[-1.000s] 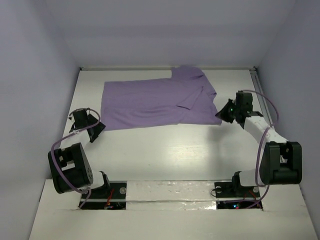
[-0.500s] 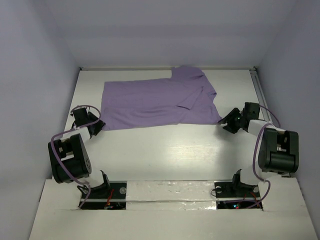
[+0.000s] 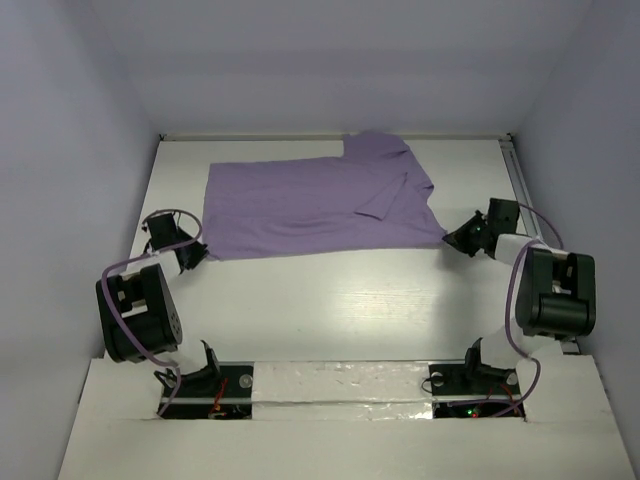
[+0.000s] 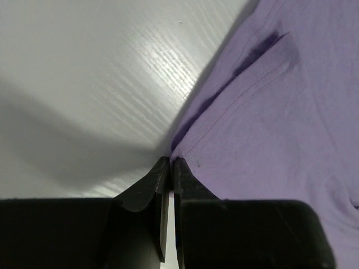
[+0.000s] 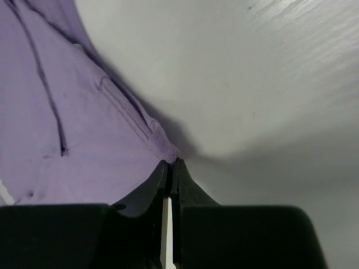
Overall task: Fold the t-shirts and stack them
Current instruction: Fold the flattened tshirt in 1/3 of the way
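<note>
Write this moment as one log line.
t-shirt: lying flat | left pincer: shut at near corner | right pincer: shut at near corner

Bare table gives open passage from the t-shirt to the near edge. The t-shirt covers the far half; one sleeve reaches the far edge below the back wall. The left gripper and the right gripper, jaws closed on the garment's near corners, bound the passage. The left wall and the right wall block both sides.
</note>
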Controlling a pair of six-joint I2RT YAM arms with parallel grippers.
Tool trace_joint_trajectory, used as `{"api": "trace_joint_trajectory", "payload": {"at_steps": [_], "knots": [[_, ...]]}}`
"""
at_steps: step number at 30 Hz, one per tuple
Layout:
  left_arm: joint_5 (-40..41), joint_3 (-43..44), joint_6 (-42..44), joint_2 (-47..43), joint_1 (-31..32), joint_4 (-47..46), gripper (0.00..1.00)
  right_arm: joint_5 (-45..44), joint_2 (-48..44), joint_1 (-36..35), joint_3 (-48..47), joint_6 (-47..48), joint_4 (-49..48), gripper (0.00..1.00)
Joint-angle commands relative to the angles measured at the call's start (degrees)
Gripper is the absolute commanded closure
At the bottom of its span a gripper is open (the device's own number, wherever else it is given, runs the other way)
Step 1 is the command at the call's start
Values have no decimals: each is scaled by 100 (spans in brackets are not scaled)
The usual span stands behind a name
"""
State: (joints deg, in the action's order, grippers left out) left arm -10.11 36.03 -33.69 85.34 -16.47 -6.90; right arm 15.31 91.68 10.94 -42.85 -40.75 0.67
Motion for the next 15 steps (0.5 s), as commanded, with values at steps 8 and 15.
{"api": "trace_joint_trajectory", "payload": {"at_steps": [8, 15], "knots": [[150, -570, -58, -1291, 12, 1207, 100, -1109, -2038, 417, 742, 164, 1653, 100], [105, -896, -822, -2328, 240, 2139, 85, -1355, -3006, 698, 1085, -3, 2965, 89]]}}
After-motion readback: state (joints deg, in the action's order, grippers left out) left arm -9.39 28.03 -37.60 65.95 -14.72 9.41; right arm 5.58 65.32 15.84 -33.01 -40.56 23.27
